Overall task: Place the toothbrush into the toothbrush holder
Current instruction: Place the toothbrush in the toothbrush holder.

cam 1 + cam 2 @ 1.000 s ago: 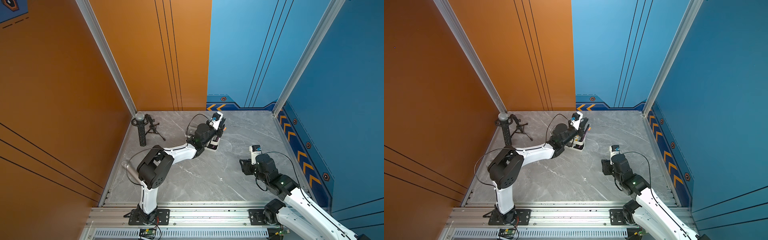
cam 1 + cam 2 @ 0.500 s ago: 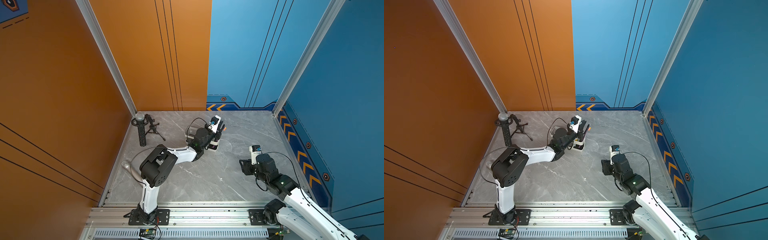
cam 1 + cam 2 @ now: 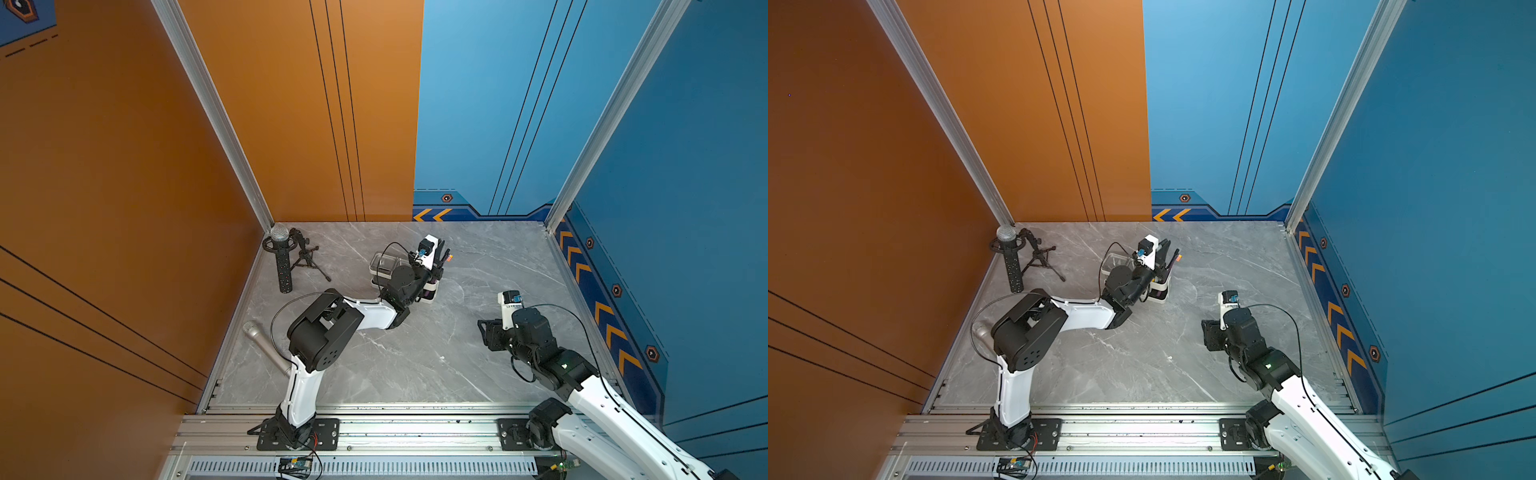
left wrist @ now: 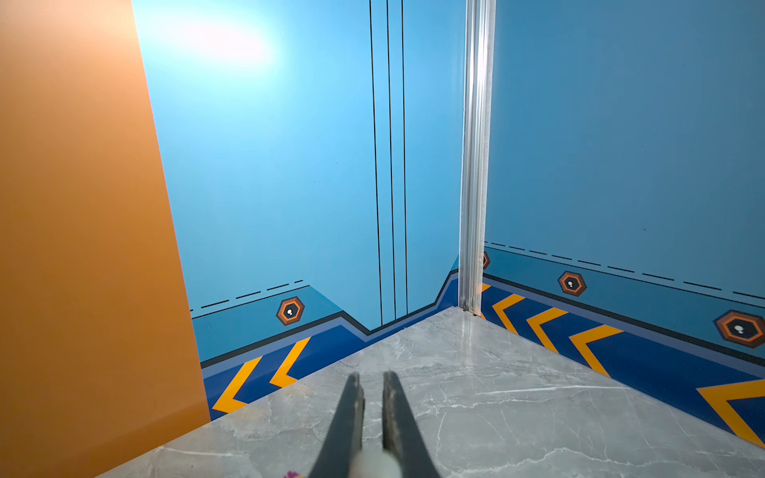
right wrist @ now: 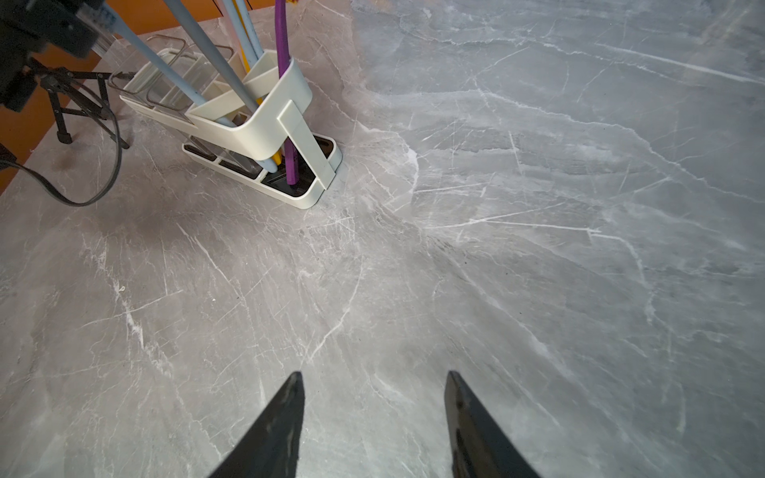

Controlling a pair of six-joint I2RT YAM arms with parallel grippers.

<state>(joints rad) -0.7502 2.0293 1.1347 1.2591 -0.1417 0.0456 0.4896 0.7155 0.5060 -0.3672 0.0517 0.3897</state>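
Toward twelve o'clock on the table (image 3: 415, 374), seen from the rail (image 3: 415, 428) | toothbrush holder (image 5: 265, 120) upright, other brushes (image 5: 283, 82) inside | left gripper (image 4: 369, 378) closed tight, pinching a pale blue toothbrush (image 5: 165, 68), lower end apparently down in the open compartment | left to do: release, withdraw | right gripper (image 5: 372, 374) spread, empty, four o'clock of holder

Heads up: you won't find a single readable letter, number or brand name in any view, not even on the toothbrush holder (image 5: 265, 124). The closest you get to signage is the orange chevrons (image 4: 579, 340) on the dark blue band along the foot of the blue walls. Just above them sit little orange-and-black hexagon badges (image 4: 290, 311), and those carry no text.
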